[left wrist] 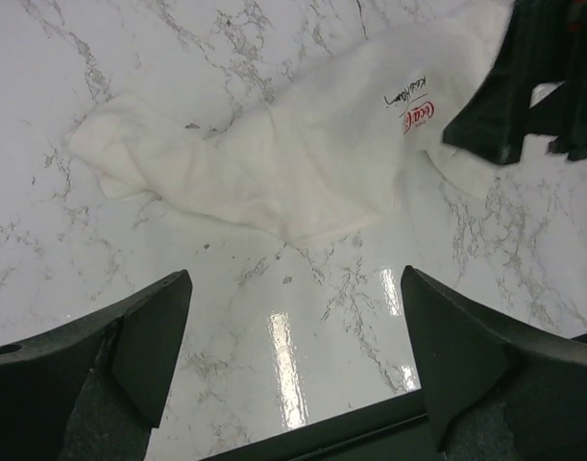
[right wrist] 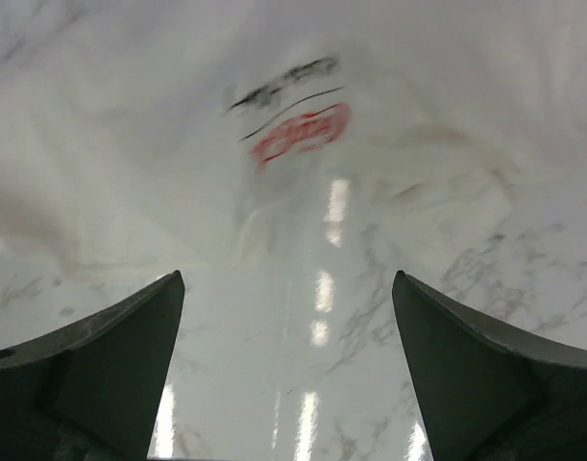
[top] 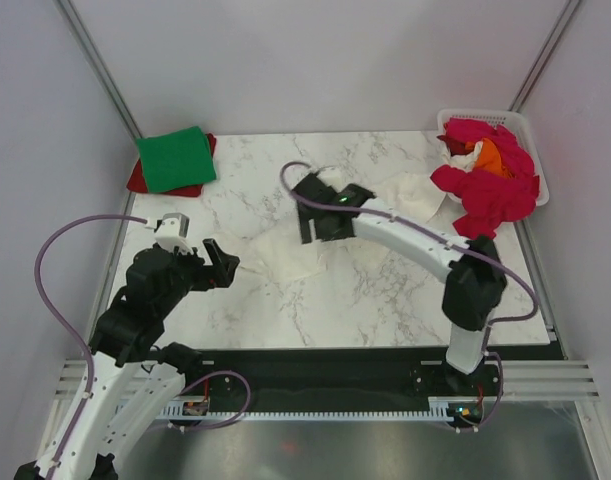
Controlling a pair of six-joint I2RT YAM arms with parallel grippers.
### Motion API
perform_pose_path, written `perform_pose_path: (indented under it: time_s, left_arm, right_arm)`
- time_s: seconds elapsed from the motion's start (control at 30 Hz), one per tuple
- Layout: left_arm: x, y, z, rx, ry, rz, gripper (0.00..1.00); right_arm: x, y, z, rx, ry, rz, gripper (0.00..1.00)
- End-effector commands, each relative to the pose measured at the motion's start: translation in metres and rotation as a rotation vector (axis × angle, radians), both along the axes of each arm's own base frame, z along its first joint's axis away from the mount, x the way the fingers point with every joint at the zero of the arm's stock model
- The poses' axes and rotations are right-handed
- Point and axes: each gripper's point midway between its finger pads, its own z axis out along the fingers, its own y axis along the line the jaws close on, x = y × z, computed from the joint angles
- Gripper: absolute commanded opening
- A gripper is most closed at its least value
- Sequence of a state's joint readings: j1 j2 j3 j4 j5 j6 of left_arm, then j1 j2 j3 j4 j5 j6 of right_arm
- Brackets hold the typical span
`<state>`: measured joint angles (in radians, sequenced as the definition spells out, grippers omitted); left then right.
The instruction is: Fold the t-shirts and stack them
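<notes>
A white t-shirt lies crumpled across the middle of the table, its small red print facing up. My right gripper hangs just above it, open, with nothing between its fingers. My left gripper is also open and empty, over bare marble at the shirt's near-left edge. The white t-shirt lies across the upper part of the left wrist view, and the right gripper shows over its far right end. A folded green t-shirt rests on a red one at the back left.
A white slatted basket stands at the back right corner. Magenta t-shirts spill over its front onto the table, with an orange one among them. Grey walls enclose the table on three sides.
</notes>
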<state>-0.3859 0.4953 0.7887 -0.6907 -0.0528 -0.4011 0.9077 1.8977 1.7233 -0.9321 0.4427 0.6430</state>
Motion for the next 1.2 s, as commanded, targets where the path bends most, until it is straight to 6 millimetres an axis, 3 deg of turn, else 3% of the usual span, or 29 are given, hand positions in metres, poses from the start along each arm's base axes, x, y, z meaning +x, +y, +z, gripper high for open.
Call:
perform_pose_path:
  time_s: [0.0,0.03,0.07,0.13,0.17,0.23,0.3,0.33,0.37,0.43,0.47,0.5,0.57,0.63,0.67,0.8,0.87,0.93,1.03,1.07,1.13,1.17]
  left_arm:
    - [0.003,0.003,0.012,0.003,-0.024,0.018,0.97]
    - [0.003,0.003,0.011,0.003,-0.023,0.020,0.97]
    - [0.003,0.004,0.011,0.004,-0.021,0.022,0.97]
    - [0.004,0.003,0.009,0.008,-0.011,0.022,0.97]
    - [0.005,0.003,0.008,0.009,-0.008,0.020,0.97]
    - [0.007,0.001,0.005,0.014,0.008,0.012,0.97]
    - [0.008,-0.001,0.003,0.018,0.018,0.007,0.97]
    - [0.008,-0.001,0.001,0.021,0.026,0.004,0.97]
    - [0.008,-0.001,0.001,0.022,0.028,0.004,0.96]
    - [0.008,-0.001,0.001,0.022,0.026,0.005,0.96]
    - [0.008,-0.001,0.001,0.022,0.025,0.007,0.96]
    - [0.008,0.000,0.001,0.023,0.023,0.010,0.96]
    - [0.008,0.000,0.001,0.024,0.024,0.011,0.96]
    - [0.009,0.000,0.000,0.026,0.030,0.011,0.96]
    - [0.010,0.000,-0.001,0.027,0.033,0.011,0.96]
    - [0.011,-0.001,-0.003,0.030,0.043,0.008,0.96]
    - [0.011,-0.001,-0.004,0.031,0.046,0.008,0.96]
    - [0.011,-0.001,-0.004,0.033,0.048,0.009,0.96]
    - [0.012,-0.001,-0.005,0.035,0.052,0.012,0.96]
    - [0.012,-0.001,-0.005,0.035,0.052,0.012,0.96]
    - [0.012,-0.001,-0.006,0.036,0.055,0.012,0.96]
    - [0.012,-0.001,-0.006,0.038,0.056,0.014,0.96]
  right_arm:
    - [0.054,-0.133,0.044,0.037,-0.137,-0.273,0.98]
    - [0.062,-0.159,0.044,0.034,-0.155,-0.324,0.98]
    - [0.070,-0.210,0.049,0.022,-0.174,-0.441,0.98]
    - [0.071,-0.257,0.036,-0.009,-0.165,-0.518,0.98]
    - [0.075,-0.299,0.037,0.003,-0.170,-0.615,0.98]
    - [0.081,-0.321,0.032,0.075,-0.149,-0.641,0.98]
    - [0.093,-0.368,0.039,0.100,-0.172,-0.738,0.98]
    - [0.098,-0.377,0.040,0.115,-0.173,-0.749,0.98]
    - [0.102,-0.398,0.036,0.101,-0.165,-0.789,0.98]
    - [0.116,-0.417,0.051,0.102,-0.205,-0.815,0.98]
    - [0.120,-0.430,0.040,0.087,-0.179,-0.839,0.98]
    - [0.128,-0.437,0.048,0.083,-0.198,-0.845,0.98]
    - [0.131,-0.455,0.032,0.035,-0.150,-0.886,0.98]
    - [0.139,-0.464,0.030,0.036,-0.153,-0.897,0.98]
    - [0.144,-0.468,0.017,0.050,-0.126,-0.897,0.98]
    - [0.171,-0.469,0.010,0.154,-0.118,-0.847,0.90]
    - [0.179,-0.469,0.006,0.200,-0.107,-0.830,0.47]
    - [0.192,-0.461,0.024,0.287,-0.142,-0.787,0.00]
    - [0.205,-0.466,0.067,0.313,-0.244,-0.785,0.00]
    - [0.214,-0.469,0.098,0.321,-0.318,-0.776,0.00]
    - [0.224,-0.476,0.130,0.315,-0.405,-0.779,0.00]
    - [0.228,-0.486,0.170,0.300,-0.511,-0.805,0.00]
